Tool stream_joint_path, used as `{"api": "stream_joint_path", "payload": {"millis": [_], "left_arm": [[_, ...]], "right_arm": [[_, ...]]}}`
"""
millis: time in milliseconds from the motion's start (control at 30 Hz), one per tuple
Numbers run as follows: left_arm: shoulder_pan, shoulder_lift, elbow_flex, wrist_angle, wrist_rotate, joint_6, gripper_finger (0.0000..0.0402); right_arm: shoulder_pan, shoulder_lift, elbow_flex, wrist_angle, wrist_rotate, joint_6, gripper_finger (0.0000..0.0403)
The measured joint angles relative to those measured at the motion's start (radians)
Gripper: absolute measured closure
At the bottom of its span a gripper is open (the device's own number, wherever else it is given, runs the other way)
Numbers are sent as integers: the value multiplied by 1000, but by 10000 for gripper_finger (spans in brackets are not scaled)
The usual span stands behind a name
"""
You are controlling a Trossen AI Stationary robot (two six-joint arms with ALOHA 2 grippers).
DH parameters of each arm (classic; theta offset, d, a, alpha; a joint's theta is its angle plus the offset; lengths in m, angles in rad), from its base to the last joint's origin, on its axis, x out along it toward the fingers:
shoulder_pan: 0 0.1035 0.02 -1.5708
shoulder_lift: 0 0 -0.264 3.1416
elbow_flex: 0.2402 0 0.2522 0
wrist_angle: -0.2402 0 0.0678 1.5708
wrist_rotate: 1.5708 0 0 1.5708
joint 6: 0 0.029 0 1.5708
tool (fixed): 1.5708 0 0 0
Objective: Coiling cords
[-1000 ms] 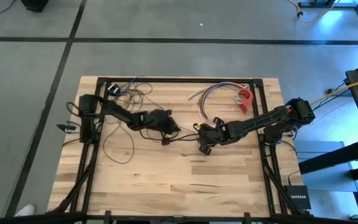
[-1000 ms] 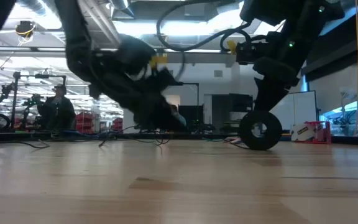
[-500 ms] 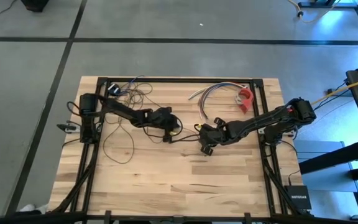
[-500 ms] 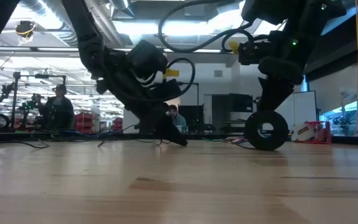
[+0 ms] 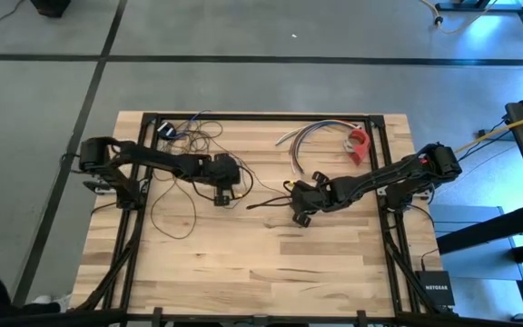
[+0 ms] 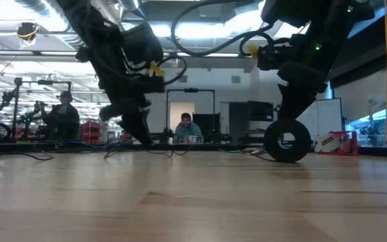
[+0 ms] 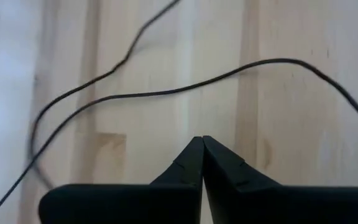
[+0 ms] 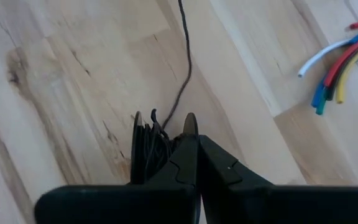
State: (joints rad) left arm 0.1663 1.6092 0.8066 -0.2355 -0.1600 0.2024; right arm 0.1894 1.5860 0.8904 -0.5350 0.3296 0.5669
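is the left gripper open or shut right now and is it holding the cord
Shut and empty. In its wrist view the left gripper has fingertips pressed together, and the cord lies on the table beyond them.

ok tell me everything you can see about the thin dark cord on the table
The cord is a very thin, dark brown-black wire lying loose on the wooden table. It tangles near the far left corner and makes one big open loop on the left side. A single strand runs across the middle to the right gripper, whose shut fingers pinch the rim of a black spool that the cord is wound on. Two slack strands curve over the wood ahead of the shut left gripper, which holds nothing.
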Motion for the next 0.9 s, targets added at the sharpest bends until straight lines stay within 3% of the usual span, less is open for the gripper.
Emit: {"api": "stream_joint_path", "payload": {"millis": [200,433,500,633,900], "left_arm": [[-3,-84,0,-21,5,-16,381],[-17,-149,1,40,10,-28,288],[-30,-150,1,122,63,-42,268],[-68,-74,3,365,201,-27,249],[-141,204,6,780,209,-11,247]], "right_arm": [[0,1,0,46,-2,-12,397],[0,2,-1,79,-5,-23,397],[0,3,-1,82,0,-29,397],[1,4,-3,87,56,-38,397],[0,5,-4,154,99,-17,397]]}}
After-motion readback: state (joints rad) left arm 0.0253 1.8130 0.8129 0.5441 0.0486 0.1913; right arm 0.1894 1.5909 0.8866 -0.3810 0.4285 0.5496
